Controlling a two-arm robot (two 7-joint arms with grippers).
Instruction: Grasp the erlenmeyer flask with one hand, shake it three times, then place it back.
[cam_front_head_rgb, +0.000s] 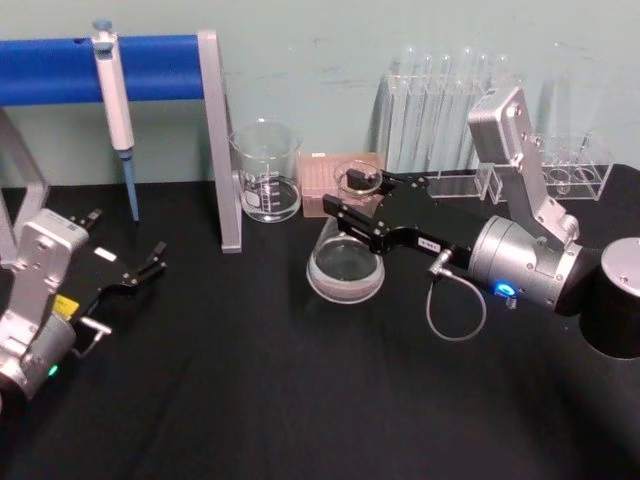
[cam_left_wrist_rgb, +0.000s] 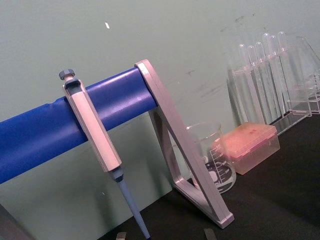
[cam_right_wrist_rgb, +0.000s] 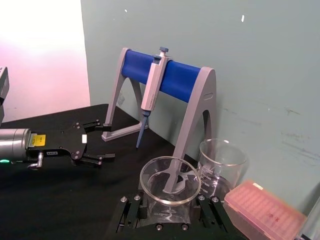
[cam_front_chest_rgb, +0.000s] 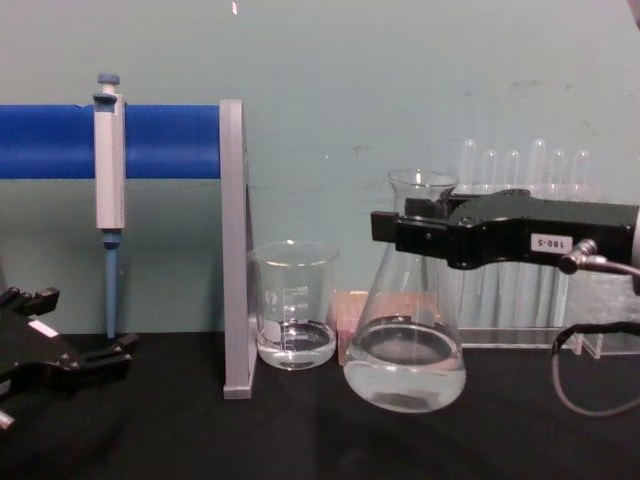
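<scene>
Neck of erlenmeyer flask pinched between fingers of right tool, just under the flared rim. Body hangs tilted below the tool, clear liquid in its base; contact with the black table cannot be told. Beaker stands left of the tool, apart. Left tool far left, low over the table, fingers spread, holding nothing.

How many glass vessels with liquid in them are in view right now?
2: the clear conical erlenmeyer flask, its neck in the right gripper, and the clear cylindrical glass beaker beside the grey stand leg. Test tubes: contents unclear.
</scene>
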